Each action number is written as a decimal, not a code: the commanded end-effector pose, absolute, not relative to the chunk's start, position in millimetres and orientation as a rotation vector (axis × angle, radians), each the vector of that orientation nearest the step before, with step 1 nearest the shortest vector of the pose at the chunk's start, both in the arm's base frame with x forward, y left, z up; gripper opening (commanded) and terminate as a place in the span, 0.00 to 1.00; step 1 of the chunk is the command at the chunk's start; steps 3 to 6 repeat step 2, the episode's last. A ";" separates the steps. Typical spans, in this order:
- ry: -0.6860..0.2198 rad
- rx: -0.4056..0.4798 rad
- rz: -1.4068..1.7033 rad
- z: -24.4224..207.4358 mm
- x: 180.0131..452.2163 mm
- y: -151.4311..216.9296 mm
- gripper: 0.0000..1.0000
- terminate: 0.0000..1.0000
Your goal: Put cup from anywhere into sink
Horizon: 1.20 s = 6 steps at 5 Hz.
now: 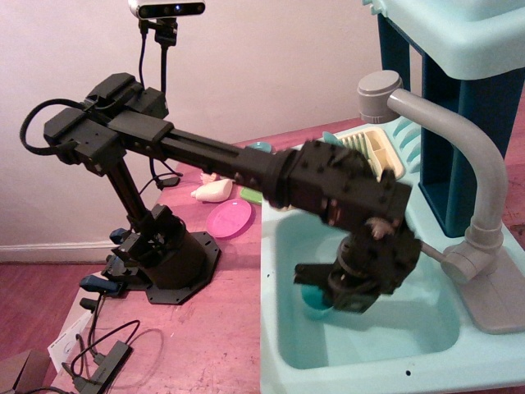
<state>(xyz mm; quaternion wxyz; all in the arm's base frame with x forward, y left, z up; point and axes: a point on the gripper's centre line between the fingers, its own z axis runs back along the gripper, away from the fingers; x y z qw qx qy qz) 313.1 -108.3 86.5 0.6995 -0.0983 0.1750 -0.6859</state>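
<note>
Claw (328, 297) clenched on cup (315, 299), down inside sink (287, 328). Cup low near basin floor, at nine o'clock from claw.

Pink plate (229, 218) and cream bottle-like toy (212, 191) on the reddish tabletop (205, 320), cream dish rack (379, 151) behind.

Robot test setup: toy sink (283, 246) unit, arm base (164, 258) bolted on table, overhead camera (166, 9).
</note>
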 end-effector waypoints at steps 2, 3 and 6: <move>0.306 -0.193 -1.545 106.1 322.2 -102.3 1.00 1.00; 0.306 -0.193 -1.545 106.1 322.2 -102.3 1.00 1.00; 0.306 -0.193 -1.545 106.1 322.2 -102.3 1.00 1.00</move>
